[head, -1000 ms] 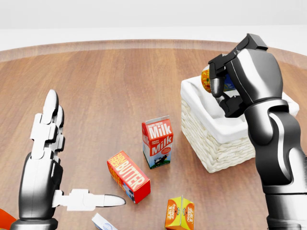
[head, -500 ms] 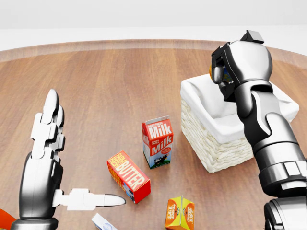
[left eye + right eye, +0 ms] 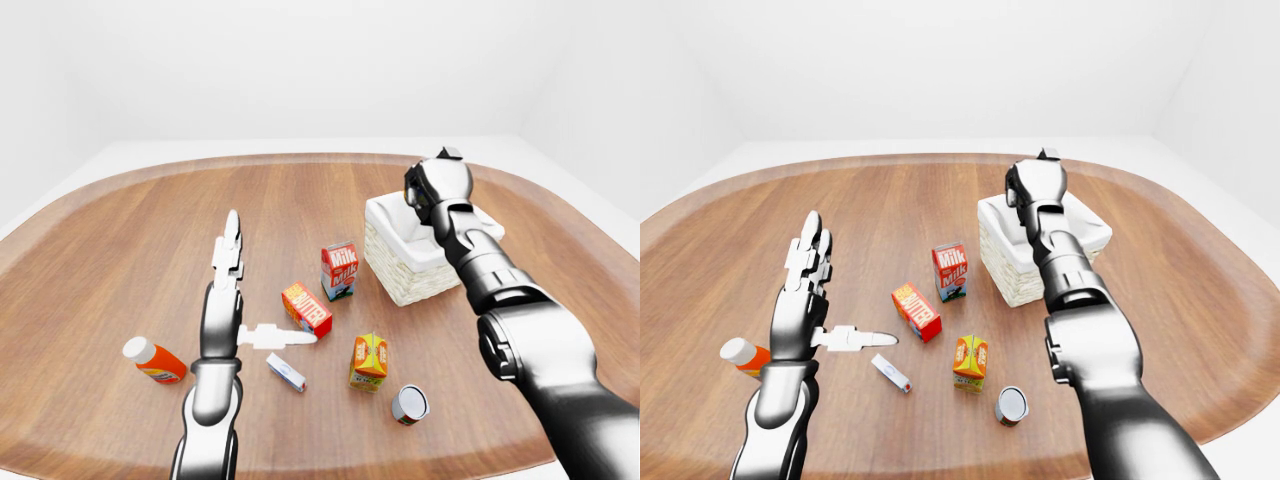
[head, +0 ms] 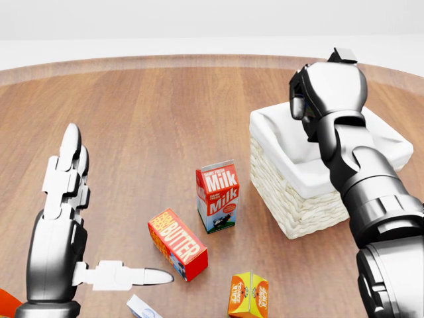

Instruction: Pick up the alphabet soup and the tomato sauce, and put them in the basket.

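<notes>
Two hands are seen in the left-eye view, the left hand (image 3: 236, 290) spread wide above the table (image 3: 120, 260) and a can (image 3: 409, 404) lying near the bottom edge, while in the head view the right hand (image 4: 317, 99) is held over the basket (image 4: 291, 179), its grip not discernible.

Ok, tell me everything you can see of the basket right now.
The basket is a squarish, pale woven wicker box with a white cloth liner folded over its rim. It stands upright on the wooden table, right of the milk carton in the head view. The right hand is over it, hiding part of its inside.
</notes>
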